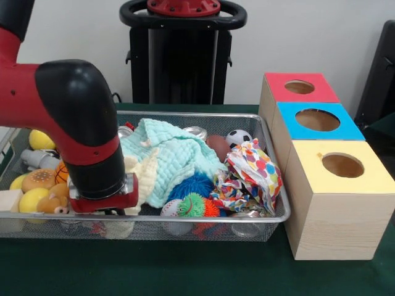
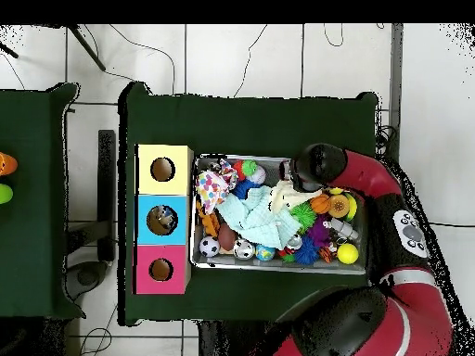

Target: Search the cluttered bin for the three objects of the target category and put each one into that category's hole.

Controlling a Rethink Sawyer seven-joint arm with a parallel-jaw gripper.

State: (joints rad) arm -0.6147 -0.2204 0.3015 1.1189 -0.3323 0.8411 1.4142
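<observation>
The silver wire mesh bin [image 1: 203, 218] sits on the green table, full of toys. A mint green cloth [image 1: 166, 154] and a spotted colourful cloth [image 1: 253, 176] lie on top. Around them are a small soccer ball [image 1: 237, 137], a blue spiky ball [image 1: 194, 184], a yellow ball [image 1: 40, 140] and a toy burger [image 1: 38, 179]. Three wooden boxes with round holes stand beside the bin: a red-topped box [image 1: 299, 87], a blue-topped box [image 1: 318, 120] and a yellow-topped box [image 1: 342, 165]. My gripper [image 1: 102, 208] reaches down at the bin's front edge, a little left of the middle, hidden by the wrist. From overhead it [image 2: 299, 171] is over the bin [image 2: 278, 266].
The robot's pedestal [image 1: 183, 55] stands behind the bin. The three boxes [image 2: 162, 220] line the bin's left side in the overhead view. A second green table [image 2: 37, 204] at the left holds an orange thing [image 2: 5, 164] and a green thing [image 2: 4, 193] at the edge.
</observation>
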